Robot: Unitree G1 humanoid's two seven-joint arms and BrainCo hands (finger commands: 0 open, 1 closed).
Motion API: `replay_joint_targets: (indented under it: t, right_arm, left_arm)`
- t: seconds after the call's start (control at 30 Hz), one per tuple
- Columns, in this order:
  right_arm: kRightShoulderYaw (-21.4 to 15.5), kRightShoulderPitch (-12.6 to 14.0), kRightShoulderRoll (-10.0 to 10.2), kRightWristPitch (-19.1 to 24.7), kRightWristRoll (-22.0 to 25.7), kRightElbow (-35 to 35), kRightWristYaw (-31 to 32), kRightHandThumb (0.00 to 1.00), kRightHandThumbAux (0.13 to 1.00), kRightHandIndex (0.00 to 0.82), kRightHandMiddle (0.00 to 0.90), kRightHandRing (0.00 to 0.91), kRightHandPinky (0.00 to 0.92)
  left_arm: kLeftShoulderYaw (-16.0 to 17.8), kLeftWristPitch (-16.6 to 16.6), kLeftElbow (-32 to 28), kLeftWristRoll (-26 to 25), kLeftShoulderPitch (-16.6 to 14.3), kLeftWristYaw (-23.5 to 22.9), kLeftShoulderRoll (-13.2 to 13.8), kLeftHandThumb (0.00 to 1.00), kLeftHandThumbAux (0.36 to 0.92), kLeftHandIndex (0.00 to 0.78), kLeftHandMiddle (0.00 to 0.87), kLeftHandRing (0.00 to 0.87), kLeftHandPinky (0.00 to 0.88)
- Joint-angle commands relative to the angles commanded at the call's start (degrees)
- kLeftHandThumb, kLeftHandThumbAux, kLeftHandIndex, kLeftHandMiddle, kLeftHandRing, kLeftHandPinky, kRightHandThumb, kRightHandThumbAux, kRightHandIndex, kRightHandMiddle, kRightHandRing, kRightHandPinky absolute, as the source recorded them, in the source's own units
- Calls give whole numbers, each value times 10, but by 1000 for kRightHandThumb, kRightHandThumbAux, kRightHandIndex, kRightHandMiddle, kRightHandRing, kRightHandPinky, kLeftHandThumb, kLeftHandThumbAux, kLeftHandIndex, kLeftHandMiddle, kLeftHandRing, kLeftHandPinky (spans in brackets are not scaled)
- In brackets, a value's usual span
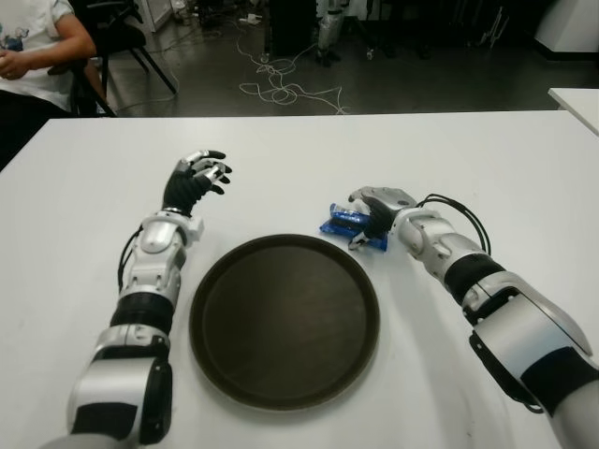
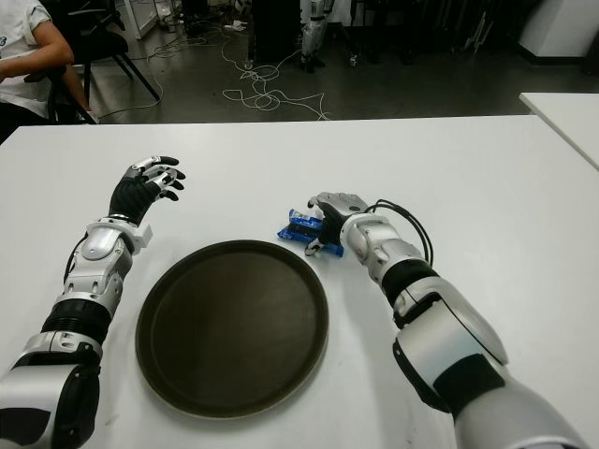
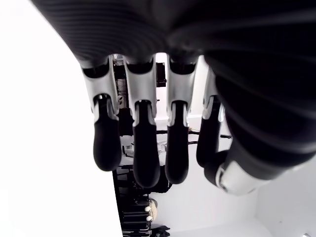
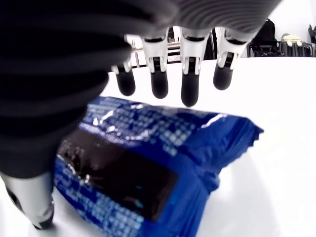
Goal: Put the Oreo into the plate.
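A blue Oreo pack (image 1: 337, 222) lies on the white table (image 1: 487, 178) just past the upper right rim of the round dark plate (image 1: 284, 318). My right hand (image 1: 365, 224) is over the pack from the right. In the right wrist view its fingers (image 4: 190, 91) reach across the far side of the pack (image 4: 163, 163) and the thumb (image 4: 29, 202) stands at the near side, spread and not closed on it. The pack rests flat on the table. My left hand (image 1: 198, 178) shows left of the plate, with relaxed fingers (image 3: 143, 153) that hold nothing.
A person (image 1: 28, 47) sits at the far left corner beyond the table. Cables (image 1: 281, 89) lie on the floor behind. The corner of another white table (image 1: 578, 101) shows at the far right. The plate holds nothing.
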Motion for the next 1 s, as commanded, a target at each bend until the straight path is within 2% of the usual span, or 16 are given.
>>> replay_joint_targets:
  t: [0.03, 0.13, 0.23, 0.33, 0.7, 1.0]
  right_arm:
    - [-1, 1, -2, -2, 1, -6, -3, 141, 737, 380, 329, 340, 434]
    - [-3, 6, -5, -9, 3, -11, -26, 285, 728, 459, 449, 440, 518]
    - [-6, 9, -8, -14, 5, -16, -42, 559, 721, 440, 525, 519, 559]
    - [-6, 9, -11, -16, 5, -17, -52, 651, 718, 434, 568, 568, 580]
    - [-6, 8, -16, -17, 6, -20, -58, 696, 716, 433, 595, 595, 578]
    - [-6, 9, -19, -18, 6, -22, -66, 694, 716, 432, 598, 586, 559]
  left_arm:
    - [-1, -1, 2, 1, 0, 0, 1, 822, 684, 372, 483, 494, 548]
    - [-2, -2, 3, 4, 0, 1, 2, 829, 677, 403, 470, 498, 558]
    - [-3, -3, 2, 4, 0, 1, 1, 831, 674, 414, 466, 504, 561]
    - [-3, -2, 0, 5, 1, 1, 1, 832, 673, 417, 465, 505, 557]
    - [-4, -2, -6, 5, 4, 5, -1, 834, 672, 419, 467, 512, 578]
    - [-3, 0, -13, 1, 7, 3, -2, 833, 673, 419, 466, 503, 551]
